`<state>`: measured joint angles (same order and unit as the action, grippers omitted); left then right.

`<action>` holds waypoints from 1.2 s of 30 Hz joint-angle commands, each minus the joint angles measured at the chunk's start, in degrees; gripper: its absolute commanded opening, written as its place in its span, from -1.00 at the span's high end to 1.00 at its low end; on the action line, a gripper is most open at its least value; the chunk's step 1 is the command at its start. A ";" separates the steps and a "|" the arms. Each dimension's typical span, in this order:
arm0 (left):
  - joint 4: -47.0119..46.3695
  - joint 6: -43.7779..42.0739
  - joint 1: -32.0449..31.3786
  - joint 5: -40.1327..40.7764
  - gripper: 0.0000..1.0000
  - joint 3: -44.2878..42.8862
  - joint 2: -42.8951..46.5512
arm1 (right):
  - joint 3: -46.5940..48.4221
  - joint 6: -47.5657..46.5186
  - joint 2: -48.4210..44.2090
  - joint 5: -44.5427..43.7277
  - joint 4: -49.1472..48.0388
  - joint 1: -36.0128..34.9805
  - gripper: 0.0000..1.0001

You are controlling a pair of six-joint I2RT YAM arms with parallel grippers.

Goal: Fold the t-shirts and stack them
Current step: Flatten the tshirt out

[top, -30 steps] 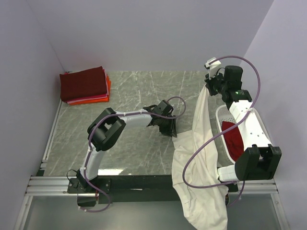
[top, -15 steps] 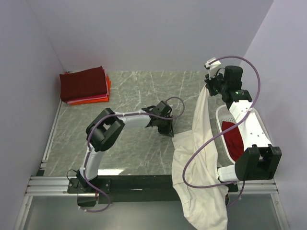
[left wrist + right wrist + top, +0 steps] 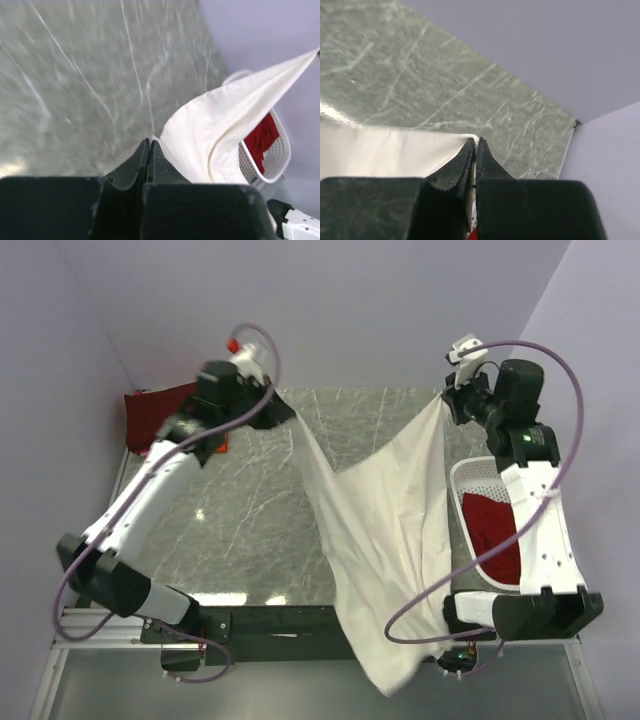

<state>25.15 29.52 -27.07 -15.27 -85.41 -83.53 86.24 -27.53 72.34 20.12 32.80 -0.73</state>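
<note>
Top external view: cream-white cloth (image 3: pixel 385 530) strung in air btwn both arms, taut along its upper edge. Left gripper (image 3: pixel 290 418) raised over far-left part of marbled table (image 3: pixel 250 530), jaws pinched tight on one corner of the cloth. Right gripper (image 3: pixel 447 400) up at far right, jaws likewise clamped on the opposite corner. Upper edge dips in a shallow V btwn the two pinch pts. Rest of cloth hangs down across table's right half & spills past the near edge by the arm bases; whether it touches the tabletop, can't tell. White lattice basket (image 3: pixel 470 480) sits at right edge of table beneath right arm, w/ a red t-shirt (image 3: pixel 495 525) crumpled inside. Folded stack (image 3: pixel 150 410) in far-left corner, dark maroon on top, sliver of orange-red at its right edge, partly hidden behind left arm. Left wrist cam: fingers pressed flat together, cloth corner at the tips, cloth running off toward basket. Right wrist cam: fingers closed w/ cream cloth edge nipped btwn them, cloth stretching off to the left above table.
</note>
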 commanded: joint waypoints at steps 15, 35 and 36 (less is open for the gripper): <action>12.49 -14.75 4.39 8.50 0.99 -41.42 14.26 | 32.67 4.41 -13.18 8.44 12.55 0.21 1.00; -3.77 -17.82 4.48 15.00 0.99 -31.60 26.39 | 27.69 5.56 -14.24 1.06 3.43 0.29 1.00; -4.57 -18.09 4.48 17.18 0.99 -25.57 27.18 | 25.32 5.73 -14.24 1.76 2.37 0.29 1.00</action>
<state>22.81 13.72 -22.63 -3.09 -119.35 -56.14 116.90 -22.50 55.46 22.90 40.27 -0.71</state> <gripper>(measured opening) 0.015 0.021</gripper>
